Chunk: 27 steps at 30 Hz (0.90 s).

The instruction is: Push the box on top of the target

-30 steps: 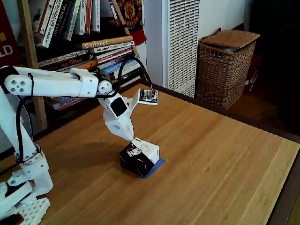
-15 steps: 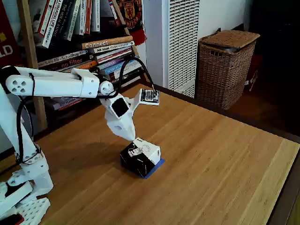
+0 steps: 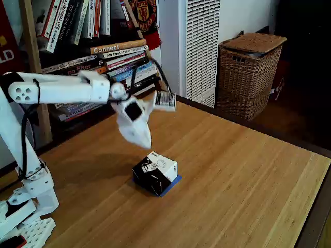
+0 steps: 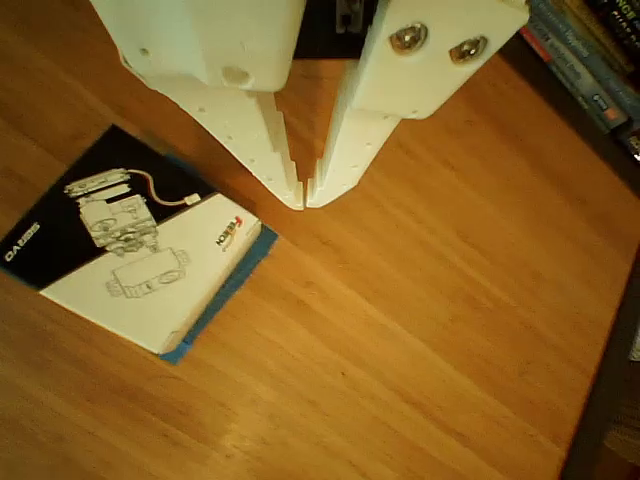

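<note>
Two white jaws are seen pressed together at their tips, clenched on nothing, and are held above the wooden desk without touching anything. In the other view the box is found down and to the left of the jaws, near them but apart, its black-and-white printed top facing up. Blue tape of the target is seen as a strip along the box's edge nearest the jaws, most of it being covered by the box. In the fixed view the jaws are blurred and are seen above and slightly left of the box, with a corner of the target showing at its right.
</note>
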{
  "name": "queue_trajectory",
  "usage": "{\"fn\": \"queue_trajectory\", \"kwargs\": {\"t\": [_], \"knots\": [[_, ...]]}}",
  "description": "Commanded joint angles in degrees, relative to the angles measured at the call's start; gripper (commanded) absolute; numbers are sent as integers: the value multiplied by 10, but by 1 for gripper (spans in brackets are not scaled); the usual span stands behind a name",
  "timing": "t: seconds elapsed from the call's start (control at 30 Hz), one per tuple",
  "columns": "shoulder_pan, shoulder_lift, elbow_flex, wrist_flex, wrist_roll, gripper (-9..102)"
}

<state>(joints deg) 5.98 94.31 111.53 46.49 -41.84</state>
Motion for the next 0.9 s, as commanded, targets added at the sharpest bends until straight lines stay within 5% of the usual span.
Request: {"fn": "queue_trajectory", "kwargs": {"t": [0.0,0.53,0.87], "knots": [[-11,2,-54,32,1,0],[-16,199,4,146,-284,0],[13,369,132,137,-413,0]]}}
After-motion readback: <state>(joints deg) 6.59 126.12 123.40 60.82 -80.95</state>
